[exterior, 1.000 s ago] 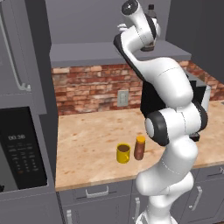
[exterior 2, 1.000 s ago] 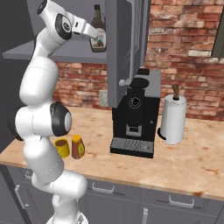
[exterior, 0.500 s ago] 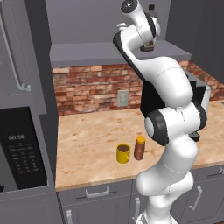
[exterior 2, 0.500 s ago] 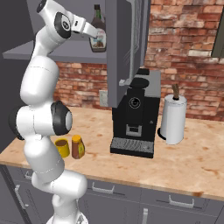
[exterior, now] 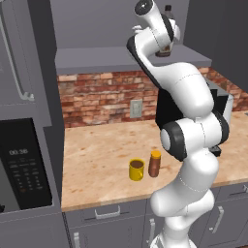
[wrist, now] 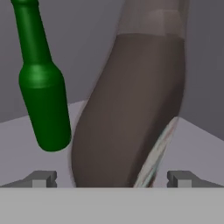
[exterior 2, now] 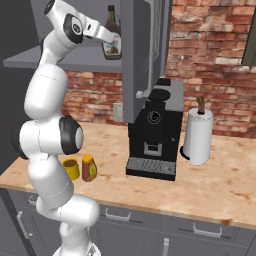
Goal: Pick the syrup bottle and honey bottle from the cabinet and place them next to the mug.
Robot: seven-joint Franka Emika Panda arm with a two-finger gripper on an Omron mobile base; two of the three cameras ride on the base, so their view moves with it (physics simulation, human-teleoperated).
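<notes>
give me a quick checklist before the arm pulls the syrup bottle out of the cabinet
1. Syrup bottle between the claw fingertips: ok, one tip on each side.
2. Claw closed on it: cannot tell, contact isn't visible.
3. Green bottle clear of the syrup bottle: ok, a gap shows, though narrow.
4. Honey bottle already beside the mug: ok.
5. Free counter by the mug: ok.

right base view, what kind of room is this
A kitchen, rendered rather than real: a black coffee machine and a paper towel roll stand on a stone-look counter against a brick backsplash, with grey drawers below.
</notes>
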